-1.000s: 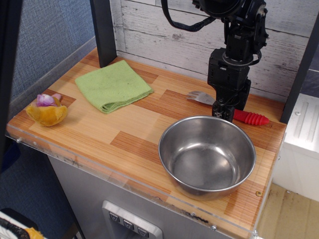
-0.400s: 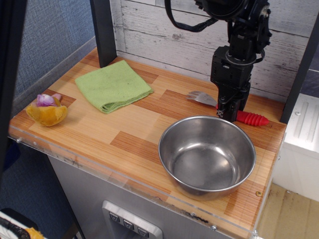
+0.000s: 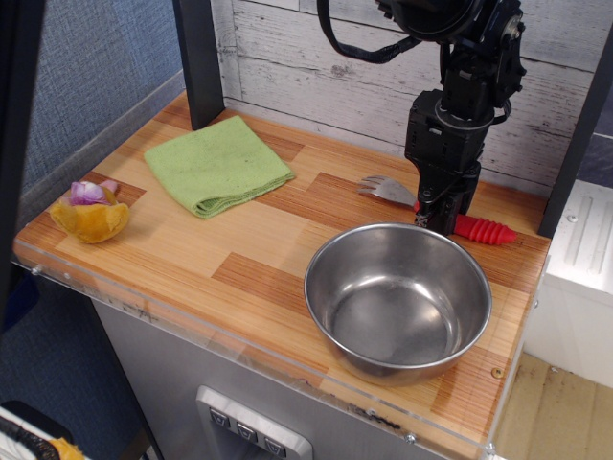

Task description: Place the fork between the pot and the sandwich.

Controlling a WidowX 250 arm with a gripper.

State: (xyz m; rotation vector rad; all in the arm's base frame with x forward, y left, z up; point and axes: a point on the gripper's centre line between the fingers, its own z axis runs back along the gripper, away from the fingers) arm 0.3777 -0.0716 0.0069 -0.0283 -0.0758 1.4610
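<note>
The fork lies on the table at the back right, with its grey tines point(image 3: 385, 188) pointing left and its red ribbed handle point(image 3: 486, 230) pointing right. My gripper point(image 3: 437, 217) stands upright over the middle of the fork. Its fingers are down at the near end of the handle and closed around it. The fork still rests on the wood. The pot point(image 3: 397, 299), a large shiny steel bowl, sits just in front of the fork and gripper. The sandwich point(image 3: 90, 212), an orange lump with purple and pink bits on top, sits at the far left edge.
A folded green cloth point(image 3: 217, 164) lies at the back left, between the sandwich and the fork. A dark post point(image 3: 198, 62) stands at the back left corner. A white plank wall runs behind the table point(image 3: 239, 249). The table edge is close on the right.
The gripper has stayed in place at the fork's handle, and its fingers have drawn in. The fork, pot and sandwich have not moved.
</note>
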